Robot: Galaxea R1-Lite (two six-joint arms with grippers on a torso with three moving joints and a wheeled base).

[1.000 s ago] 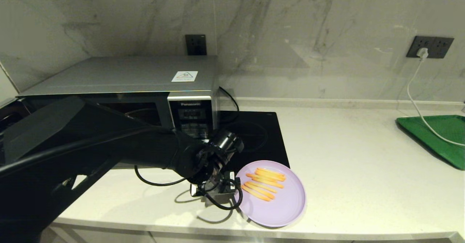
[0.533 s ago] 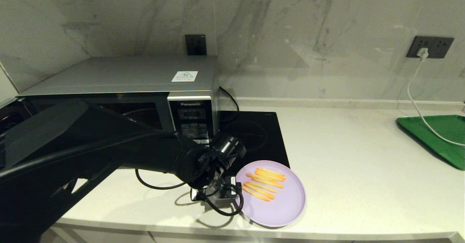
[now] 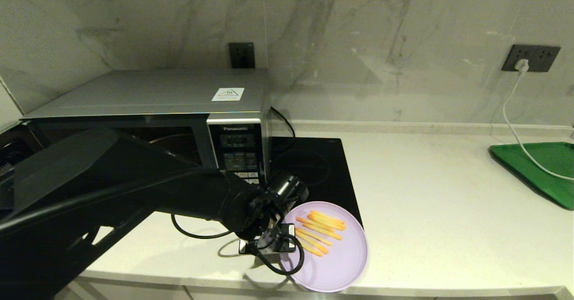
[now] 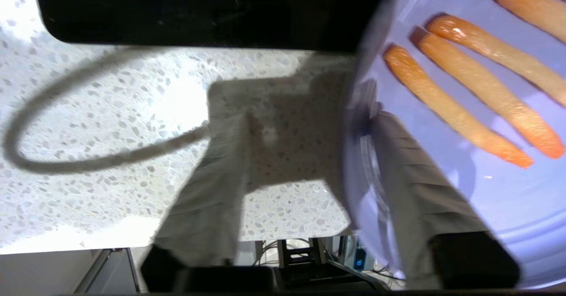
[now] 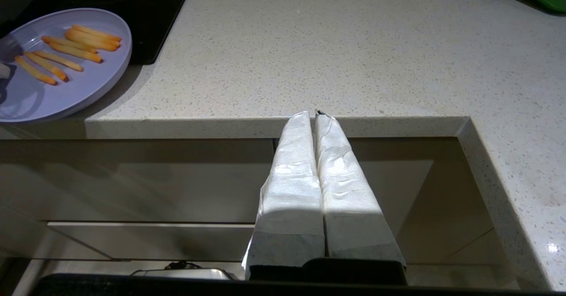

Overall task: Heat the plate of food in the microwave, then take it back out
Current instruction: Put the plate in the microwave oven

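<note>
Head view shows the left gripper (image 3: 287, 239) low in the centre of the frame, at the near-left edge of the lilac plate (image 3: 341, 264) of orange fries (image 3: 319, 230). The left wrist view shows one padded finger (image 4: 411, 185) lying on top of the plate's inside rim and the other finger (image 4: 212, 190) out over the bare counter (image 4: 110, 154); the plate's rim sits between them, but whether the claw is actually pinching it cannot be told. The plate sits at the front edge of the counter, its far side overlapping the corner of the black hob (image 3: 323, 165). The microwave (image 3: 179, 107) stands at upper left, beside the hob. A green tray (image 3: 538, 165) lies at the far right edge. In the right wrist view, the right gripper (image 5: 315, 114) hangs below the counter's front edge, its two wrapped fingers pressed together with nothing between them.
</note>
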